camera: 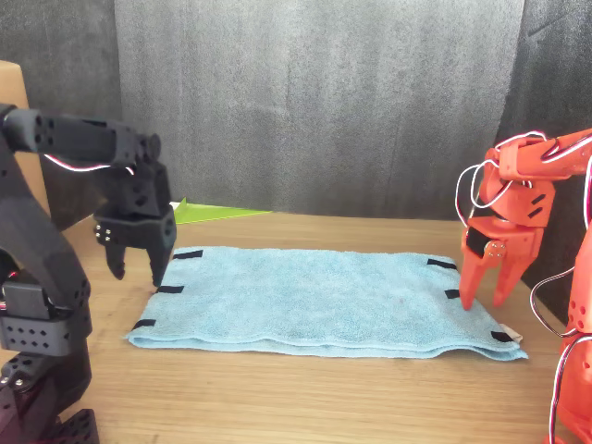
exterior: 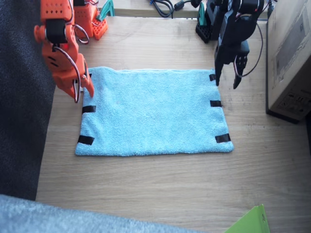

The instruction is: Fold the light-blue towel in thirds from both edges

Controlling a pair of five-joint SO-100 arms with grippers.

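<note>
fixed view, light-blue towel (exterior: 153,112) spread flat on the wooden table (exterior: 160,189), black tape strips (exterior: 89,109) along both short edges, orange right gripper (exterior: 81,92) spread open over one edge, black left gripper (exterior: 226,81) spread open over the other

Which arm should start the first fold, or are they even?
Roughly even. The right claw hangs open over its short side of the light-blue towel; the left claw hangs open over the opposite side. The right claw looks slightly lower, so perhaps right.
</note>
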